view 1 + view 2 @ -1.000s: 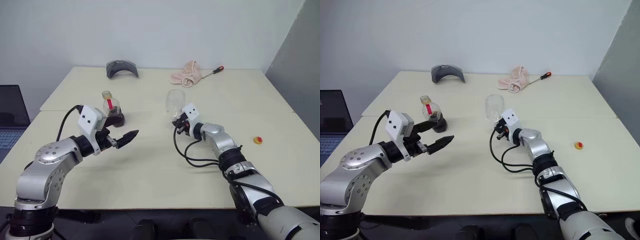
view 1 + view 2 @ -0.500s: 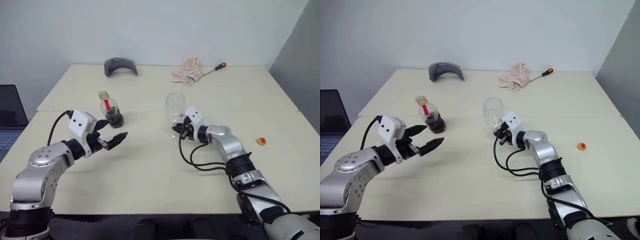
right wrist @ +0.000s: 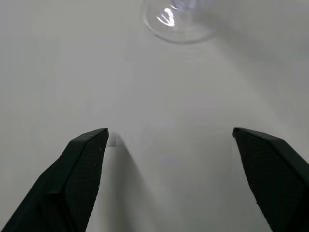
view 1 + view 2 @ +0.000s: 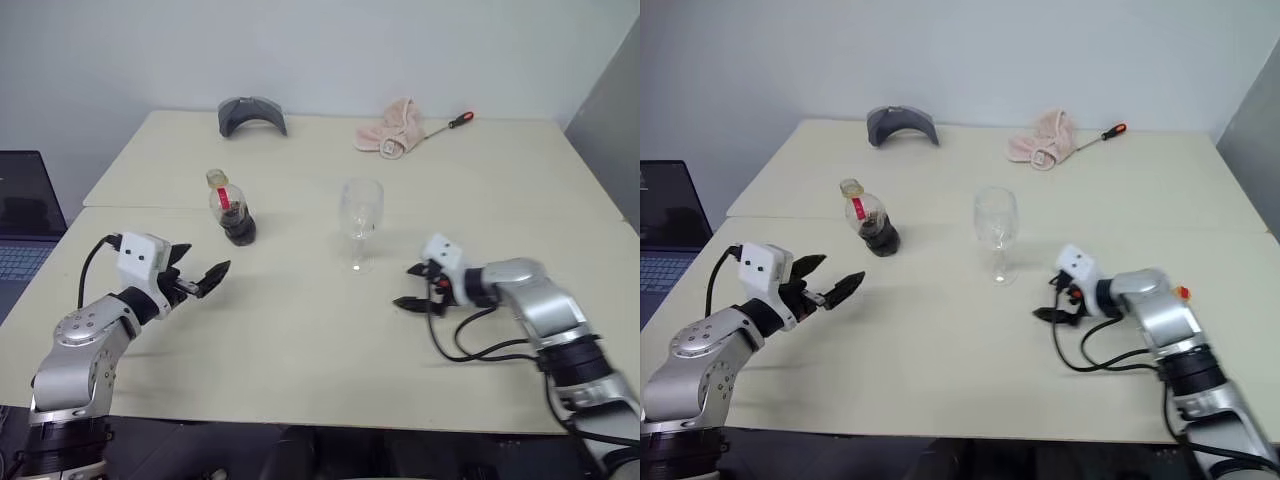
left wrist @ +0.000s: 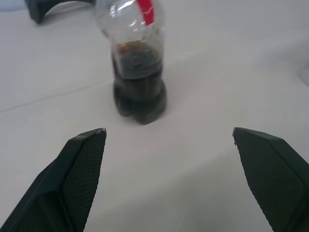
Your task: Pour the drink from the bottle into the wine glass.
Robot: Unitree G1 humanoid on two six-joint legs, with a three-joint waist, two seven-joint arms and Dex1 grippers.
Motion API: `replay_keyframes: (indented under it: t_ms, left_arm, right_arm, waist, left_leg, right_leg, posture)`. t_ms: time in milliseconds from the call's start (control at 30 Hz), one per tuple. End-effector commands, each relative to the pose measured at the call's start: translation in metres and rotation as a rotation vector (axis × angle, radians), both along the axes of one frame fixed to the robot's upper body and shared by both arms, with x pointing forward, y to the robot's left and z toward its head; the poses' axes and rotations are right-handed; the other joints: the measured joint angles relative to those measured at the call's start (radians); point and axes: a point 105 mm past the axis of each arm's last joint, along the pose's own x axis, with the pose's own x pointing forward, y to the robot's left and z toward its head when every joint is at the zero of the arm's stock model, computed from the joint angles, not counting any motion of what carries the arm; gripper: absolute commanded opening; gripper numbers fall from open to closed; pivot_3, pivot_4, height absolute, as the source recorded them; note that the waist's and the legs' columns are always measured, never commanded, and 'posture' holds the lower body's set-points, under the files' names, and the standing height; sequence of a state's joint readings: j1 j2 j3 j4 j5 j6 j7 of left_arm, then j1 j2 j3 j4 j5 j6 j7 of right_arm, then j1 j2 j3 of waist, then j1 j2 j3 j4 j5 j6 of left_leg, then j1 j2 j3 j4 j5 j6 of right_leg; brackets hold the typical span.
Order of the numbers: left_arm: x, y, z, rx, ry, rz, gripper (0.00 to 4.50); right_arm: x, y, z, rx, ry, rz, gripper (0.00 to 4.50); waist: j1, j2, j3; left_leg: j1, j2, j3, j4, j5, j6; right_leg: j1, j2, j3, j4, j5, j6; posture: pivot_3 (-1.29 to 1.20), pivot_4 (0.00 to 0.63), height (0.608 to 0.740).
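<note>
- Since the bottle [image 4: 232, 208] stands uncapped on the table [image 4: 300, 330], left of the glass [image 4: 360, 220] and apart from it, any knock would spill the drink [image 5: 139, 92] that fills its lower part.
- The left gripper [image 4: 200, 276] has its fingers spread wide with nothing in them, aimed at the bottle from near by; a push with one fingertip instead of a straddle would likely shove the squat body over.
- The right gripper [image 4: 412, 286] is also spread wide and empty, low over the table beside the glass; the glass stands upright on its foot with no hold on it.
- With a thin stem and a high bowl, the glass would probably topple if the bottle's neck bumped the rim during the pour.
- A soft plastic body squeezed too hard could, I judge, jet liquid out of the open mouth.
- The cap [image 4: 1183, 292] lies well off by the right arm; it poses little risk.
</note>
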State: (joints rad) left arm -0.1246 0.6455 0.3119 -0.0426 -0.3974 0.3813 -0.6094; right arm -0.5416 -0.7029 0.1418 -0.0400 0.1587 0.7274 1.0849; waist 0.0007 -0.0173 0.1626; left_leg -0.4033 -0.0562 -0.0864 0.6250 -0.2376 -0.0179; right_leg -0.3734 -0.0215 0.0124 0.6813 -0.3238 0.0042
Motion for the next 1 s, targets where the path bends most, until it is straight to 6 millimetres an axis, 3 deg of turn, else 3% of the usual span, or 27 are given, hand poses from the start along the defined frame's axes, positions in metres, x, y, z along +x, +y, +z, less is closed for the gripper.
replay_keyframes:
  t_ms: [33, 100, 167, 333, 533, 1000]
  left_arm:
    - [0.014, 0.001, 0.019, 0.027, -0.101, 0.029, 4.5]
    - [0.022, -0.001, 0.02, 0.026, -0.107, 0.028, 4.5]
    - [0.031, -0.004, 0.022, 0.027, -0.112, 0.022, 4.5]
    - [0.053, -0.009, 0.027, 0.02, -0.141, 0.031, 4.5]
    - [0.076, -0.02, 0.025, -0.009, -0.15, 0.022, 4.5]
    - [0.111, -0.042, 0.027, -0.071, -0.197, -0.002, 4.5]
  right_arm:
    - [0.0, 0.014, 0.089, 0.128, -0.215, 0.1, 4.46]
    - [-0.004, 0.026, 0.127, 0.209, -0.281, 0.148, 4.46]
    - [-0.008, 0.039, 0.153, 0.251, -0.327, 0.188, 4.46]
    - [-0.021, 0.072, 0.18, 0.287, -0.391, 0.287, 4.46]
    - [-0.033, 0.087, 0.19, 0.312, -0.413, 0.355, 4.46]
    - [-0.033, 0.089, 0.178, 0.226, -0.415, 0.323, 4.46]
  waist:
    - [-0.008, 0.0, 0.004]
    - [-0.017, 0.0, 0.007]
    - [-0.019, -0.001, 0.007]
    - [-0.018, -0.004, 0.008]
    - [-0.017, -0.004, 0.008]
    - [-0.018, -0.005, 0.008]
  left_leg:
    - [0.0, 0.0, 0.0, 0.001, 0.0, 0.0]
    - [0.0, 0.001, 0.001, 0.001, 0.0, 0.0]
    - [0.0, 0.001, 0.0, 0.001, 0.0, 0.0]
    - [-0.003, 0.001, 0.0, 0.003, 0.0, 0.0]
    - [-0.017, 0.0, 0.0, 0.009, 0.002, -0.003]
    - [-0.018, 0.0, 0.0, 0.021, 0.0, 0.001]
  right_leg:
    - [0.0, 0.0, 0.0, 0.0, 0.0, 0.001]
    - [0.0, 0.001, 0.0, 0.0, 0.002, 0.0]
    - [0.0, 0.001, 0.0, 0.001, 0.002, 0.0]
    - [0.0, 0.001, -0.001, -0.001, 0.002, 0.0]
    - [-0.014, 0.001, -0.001, 0.002, 0.003, 0.002]
    - [-0.015, 0.001, -0.001, 0.016, 0.003, 0.002]
  posture:
    - [0.0, 0.15, 0.74]
    - [0.0, 0.15, 0.74]
    - [0.0, 0.15, 0.74]
    - [0.0, 0.15, 0.74]
    - [0.0, 0.15, 0.74]
    - [0.0, 0.15, 0.74]
